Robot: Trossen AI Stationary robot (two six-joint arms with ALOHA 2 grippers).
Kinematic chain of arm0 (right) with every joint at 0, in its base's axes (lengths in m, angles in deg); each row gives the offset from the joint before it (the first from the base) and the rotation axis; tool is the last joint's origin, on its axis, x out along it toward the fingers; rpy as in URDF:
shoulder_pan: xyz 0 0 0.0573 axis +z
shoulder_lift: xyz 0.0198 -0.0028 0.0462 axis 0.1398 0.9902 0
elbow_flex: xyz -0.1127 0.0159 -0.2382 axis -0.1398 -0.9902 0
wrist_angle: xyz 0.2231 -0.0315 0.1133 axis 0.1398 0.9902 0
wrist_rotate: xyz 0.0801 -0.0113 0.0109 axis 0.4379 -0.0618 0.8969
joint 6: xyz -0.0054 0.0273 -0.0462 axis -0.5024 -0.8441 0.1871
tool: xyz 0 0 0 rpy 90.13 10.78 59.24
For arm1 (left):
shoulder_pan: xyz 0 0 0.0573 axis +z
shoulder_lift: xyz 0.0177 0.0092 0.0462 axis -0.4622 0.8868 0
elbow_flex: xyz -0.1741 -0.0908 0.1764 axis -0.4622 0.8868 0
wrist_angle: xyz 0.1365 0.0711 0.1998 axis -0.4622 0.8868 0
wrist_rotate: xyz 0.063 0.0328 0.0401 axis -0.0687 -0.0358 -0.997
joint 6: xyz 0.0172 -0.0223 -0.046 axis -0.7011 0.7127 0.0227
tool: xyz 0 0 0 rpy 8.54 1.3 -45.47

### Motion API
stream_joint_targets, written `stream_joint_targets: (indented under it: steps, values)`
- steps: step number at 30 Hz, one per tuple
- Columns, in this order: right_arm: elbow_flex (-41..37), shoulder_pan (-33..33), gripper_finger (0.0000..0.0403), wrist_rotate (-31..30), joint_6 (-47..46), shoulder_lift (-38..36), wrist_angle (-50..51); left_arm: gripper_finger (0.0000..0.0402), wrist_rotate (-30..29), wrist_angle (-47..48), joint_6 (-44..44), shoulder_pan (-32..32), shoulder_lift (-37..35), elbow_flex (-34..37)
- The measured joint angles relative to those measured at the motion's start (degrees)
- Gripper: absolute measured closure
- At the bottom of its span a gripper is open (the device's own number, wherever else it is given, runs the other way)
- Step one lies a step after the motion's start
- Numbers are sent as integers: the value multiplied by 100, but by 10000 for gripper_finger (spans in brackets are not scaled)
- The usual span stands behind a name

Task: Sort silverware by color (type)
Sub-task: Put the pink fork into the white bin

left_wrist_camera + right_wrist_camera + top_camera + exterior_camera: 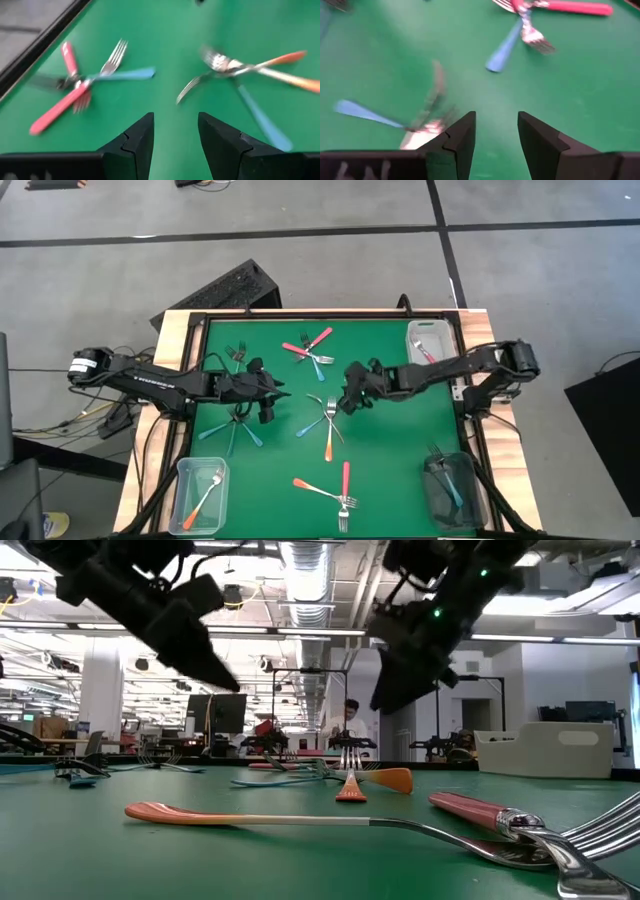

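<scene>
The silverware lies in loose crossed heaps on the green mat. A pink and blue heap (310,350) lies at the far middle, a blue and orange heap (326,426) at the centre, blue forks (236,428) at the left, and orange and pink forks (335,490) near the front. My left gripper (283,394) hovers open and empty left of the centre heap (235,67). My right gripper (346,402) hovers open and empty just right of and above that heap (427,117). Both hang clear of the mat in the low view: left gripper (215,670), right gripper (390,690).
Three bins stand at the mat's corners. The far-right bin (428,332) holds a pink fork, the near-left bin (184,480) an orange fork, and the near-right bin (466,498) blue-handled forks. A raised black frame (172,340) borders the mat. Bare mat lies between the heaps.
</scene>
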Motion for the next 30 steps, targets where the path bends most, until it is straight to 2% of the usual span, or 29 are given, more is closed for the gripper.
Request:
stream_joint_targets:
  steps: [4, 7, 10, 13, 17, 23, 27, 30]
  values:
    - [-15, -400, 227, 604, 566, 114, -161, 261, -510, 237, 71, 50, 5, 0]
    - [21, -702, 227, 1126, 1022, 97, -370, 261, -525, 76, -255, 260, 0, 0]
    - [-2, -1039, 227, 1508, 1455, 101, -455, 261, -304, -105, -506, 620, -2, -43]
    - [6, -1419, 227, 2241, 1885, 103, -558, 261, 43, -152, -631, 1048, -5, -195]
    - [-10, -1873, 227, 3233, 2481, 452, -622, 261, 425, -155, -830, 1600, -6, -378]
    - [0, -2395, 227, 4493, 2692, 1114, -1312, 261, 1124, -295, -671, 2189, 3, -509]
    - [6, -2580, 227, 4805, 2615, 1498, -1823, 261, 1148, -51, -157, 2253, 3, -496]
    - [-2, -2649, 227, 4761, 2436, 1645, -2103, 261, 1147, 749, 260, 2247, -4, -530]
